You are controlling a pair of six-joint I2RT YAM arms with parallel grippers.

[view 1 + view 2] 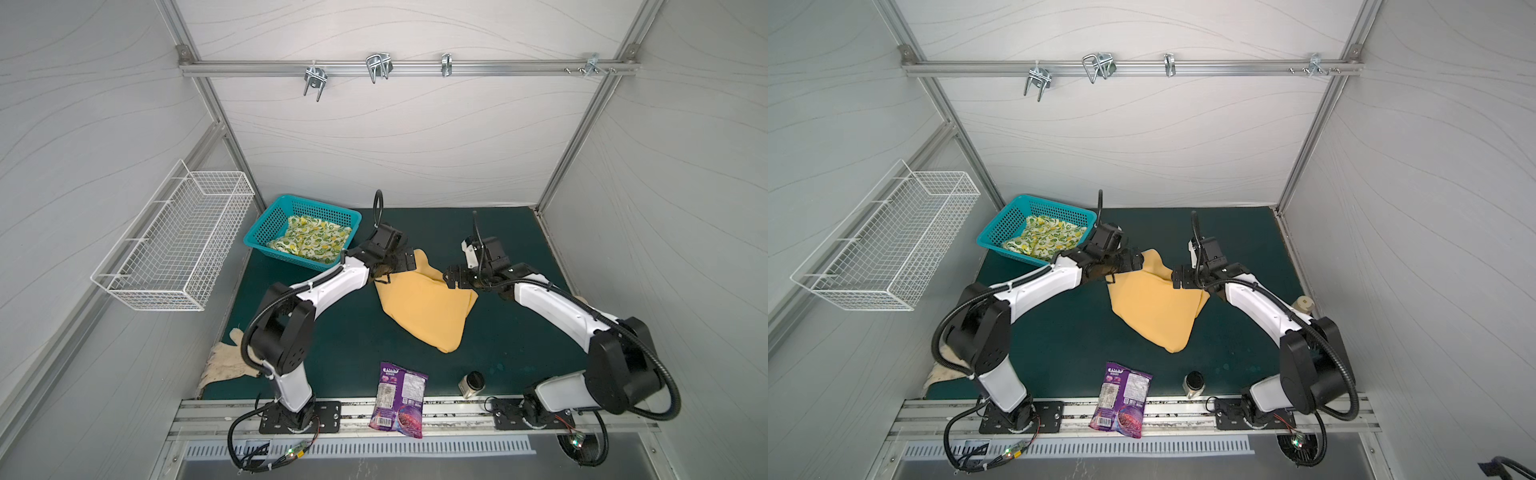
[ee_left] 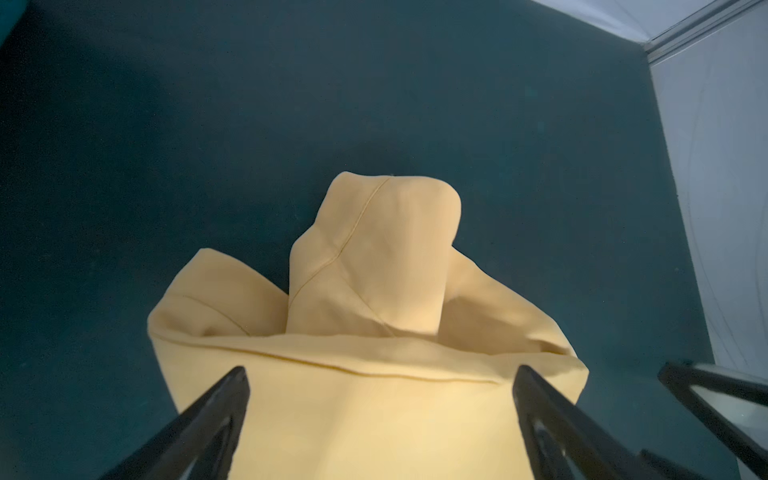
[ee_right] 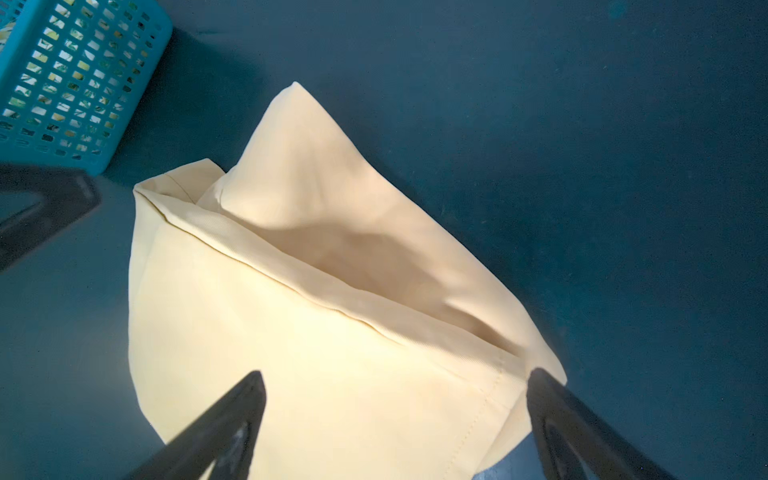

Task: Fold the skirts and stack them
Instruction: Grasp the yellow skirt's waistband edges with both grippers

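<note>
Over mustard skirt [image 1: 424, 309], left gripper [image 2: 380, 374] and right gripper [image 3: 395, 374] both spread; should pinch hem corners evenly, then fold.

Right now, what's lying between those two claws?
The mustard-yellow skirt: its bunched far edge lies between the open left gripper and open right gripper, seen in both top views.

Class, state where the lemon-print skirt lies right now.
In both top views the lemon-print skirt lies inside the teal basket, far left on the green mat.
</note>
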